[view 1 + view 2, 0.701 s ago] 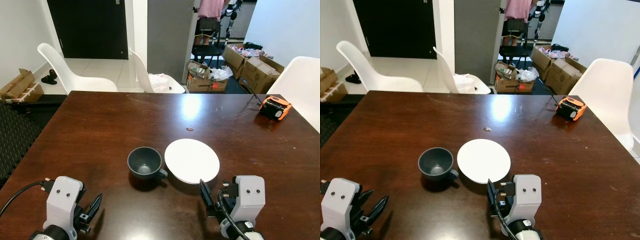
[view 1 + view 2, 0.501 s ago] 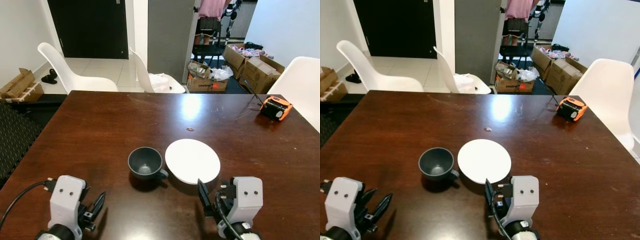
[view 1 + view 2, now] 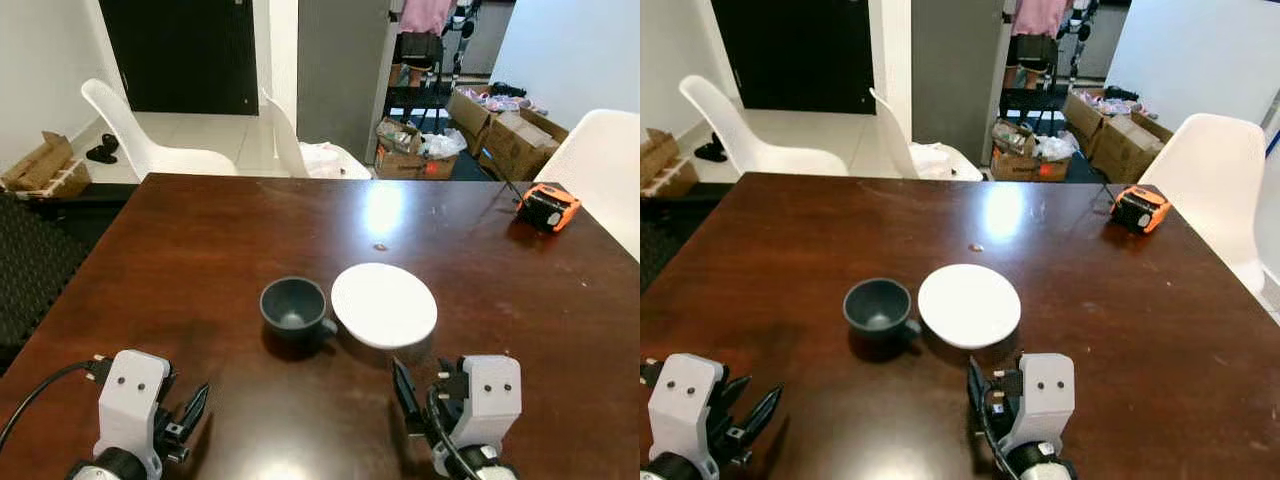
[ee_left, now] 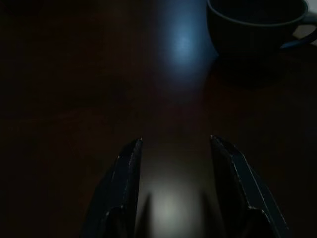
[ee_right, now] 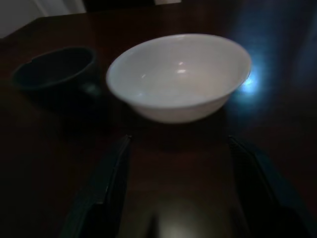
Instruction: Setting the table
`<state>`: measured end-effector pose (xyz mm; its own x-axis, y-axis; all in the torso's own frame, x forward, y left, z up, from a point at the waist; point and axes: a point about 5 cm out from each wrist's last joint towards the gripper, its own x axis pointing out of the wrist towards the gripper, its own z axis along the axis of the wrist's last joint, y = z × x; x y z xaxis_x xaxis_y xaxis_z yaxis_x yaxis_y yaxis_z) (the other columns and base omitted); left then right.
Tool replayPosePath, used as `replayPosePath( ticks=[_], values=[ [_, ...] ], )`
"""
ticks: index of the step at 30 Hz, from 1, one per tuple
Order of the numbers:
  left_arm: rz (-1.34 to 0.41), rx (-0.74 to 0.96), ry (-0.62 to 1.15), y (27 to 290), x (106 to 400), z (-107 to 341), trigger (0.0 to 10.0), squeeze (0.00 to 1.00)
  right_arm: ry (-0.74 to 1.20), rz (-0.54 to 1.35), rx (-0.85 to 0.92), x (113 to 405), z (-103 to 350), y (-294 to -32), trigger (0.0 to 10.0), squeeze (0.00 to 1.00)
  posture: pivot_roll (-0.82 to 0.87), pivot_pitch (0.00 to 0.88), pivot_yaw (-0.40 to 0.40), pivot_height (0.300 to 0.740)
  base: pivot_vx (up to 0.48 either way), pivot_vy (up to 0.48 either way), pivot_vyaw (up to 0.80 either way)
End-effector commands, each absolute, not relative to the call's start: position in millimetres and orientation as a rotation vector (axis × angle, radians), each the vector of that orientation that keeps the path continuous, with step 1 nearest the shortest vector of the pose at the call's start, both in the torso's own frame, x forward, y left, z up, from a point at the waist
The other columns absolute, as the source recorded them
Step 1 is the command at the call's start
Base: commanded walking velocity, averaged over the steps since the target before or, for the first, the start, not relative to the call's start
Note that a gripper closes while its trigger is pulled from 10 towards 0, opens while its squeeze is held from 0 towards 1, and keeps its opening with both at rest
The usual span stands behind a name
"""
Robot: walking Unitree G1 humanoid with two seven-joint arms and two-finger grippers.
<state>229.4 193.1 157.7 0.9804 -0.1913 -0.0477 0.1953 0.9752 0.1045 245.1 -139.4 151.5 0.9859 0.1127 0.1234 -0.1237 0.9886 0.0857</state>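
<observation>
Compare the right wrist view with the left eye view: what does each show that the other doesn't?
Right wrist view alone: the white dish is a deep bowl, seen between the right hand's open fingers. Left eye view alone: the left hand, the orange tape measure, white chairs and boxes behind. Both: the bowl beside the dark cup on the brown table.

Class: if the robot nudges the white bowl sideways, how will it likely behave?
The white bowl looks glossy and rigid, so it would probably slide on the polished table rather than flex. Its narrower base suggests it could rock. It sits close beside the dark cup and may knock it.
</observation>
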Motion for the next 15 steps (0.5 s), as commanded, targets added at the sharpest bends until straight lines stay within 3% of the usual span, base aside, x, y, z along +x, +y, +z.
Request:
replayPosePath(
  ticks=[1, 15],
  values=[
    [-0.177, 0.109, 0.064, 196.0, 226.3, 152.1, 10.0, 0.00, -0.100, 0.110, 0.084, 243.7, 145.5, -142.1, 10.0, 0.00, 0.03, 0.159, 0.064, 0.740, -0.341, 0.000, 0.00],
    [-0.177, 0.113, 0.060, 195.4, 227.8, 152.3, 10.0, 0.00, -0.093, 0.105, 0.086, 244.6, 143.0, -142.9, 10.0, 0.00, 0.03, 0.159, 0.063, 0.740, -0.331, 0.000, 0.00]
  ],
)
